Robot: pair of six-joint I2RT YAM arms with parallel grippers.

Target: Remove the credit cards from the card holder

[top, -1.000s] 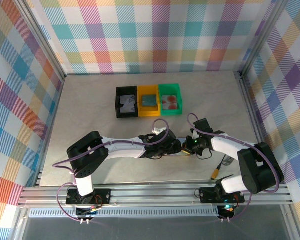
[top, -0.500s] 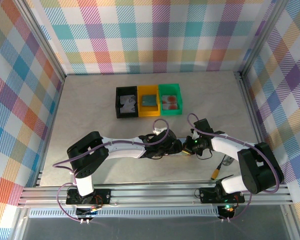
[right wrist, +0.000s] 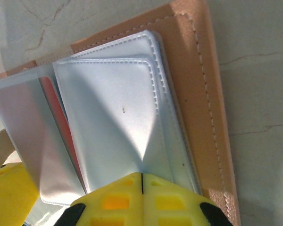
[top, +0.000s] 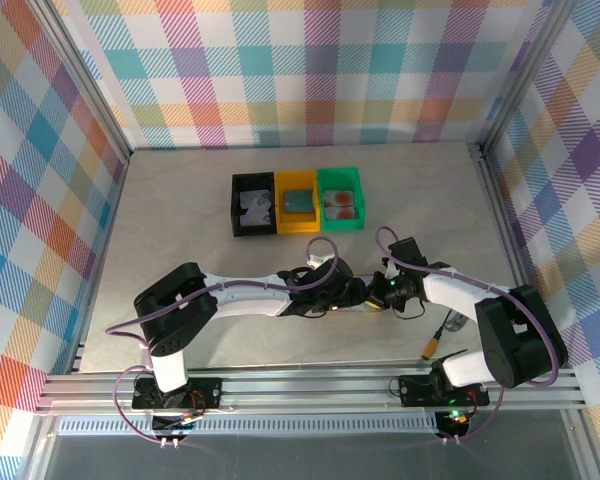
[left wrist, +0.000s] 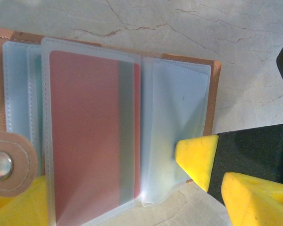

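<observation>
The job looks well along but not finished. In the top view, the bins [top: 234,205] at upper centre each hold something. In the left wrist view a red card [left wrist: 85,136] sits inside a clear sleeve of the holder [left wrist: 177,108], so at least that one is left to pull. A greenish edge behind the leftmost sleeves may be another; I cannot tell.

The holder lies open and flat on the counter [left wrist: 236,42], at lower centre of the top view between the two pincers. In the left wrist view its long axis runs left to right, snap tab [left wrist: 4,162] at lower left. The red card's long axis runs top to bottom.

The right pincer [right wrist: 141,188] is closed, tips pressing the right-hand sleeves. The left pincer [left wrist: 132,202] is open and grips nothing, fingers either side at the holder's lower edge.
</observation>
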